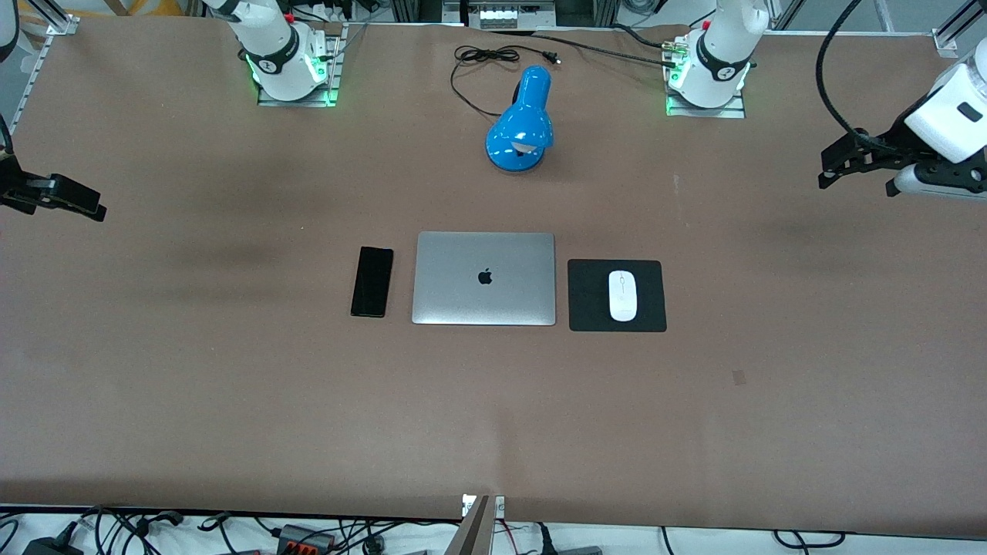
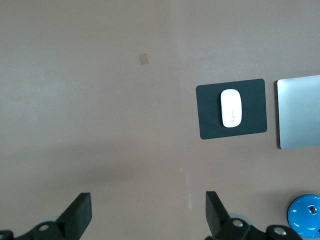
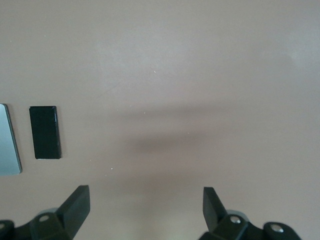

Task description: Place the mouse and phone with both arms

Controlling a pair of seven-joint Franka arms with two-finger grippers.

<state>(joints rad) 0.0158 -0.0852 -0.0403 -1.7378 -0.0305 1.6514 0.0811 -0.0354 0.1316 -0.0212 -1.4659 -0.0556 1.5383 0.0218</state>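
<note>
At frame centre, the mouse sits on a mouse pad; the phone lies flat on the desk beside the laptop. Both look light, rigid and slick (pinch across long sides). The left end effector at right edge and right end effector at left edge gape empty.

You see only a slice of the laptop in the left wrist view; the frame edge cuts it, as it cuts the blue lamp. In the right wrist view the laptop shows as a sliver. In the front view the right hand runs off the frame edge.
</note>
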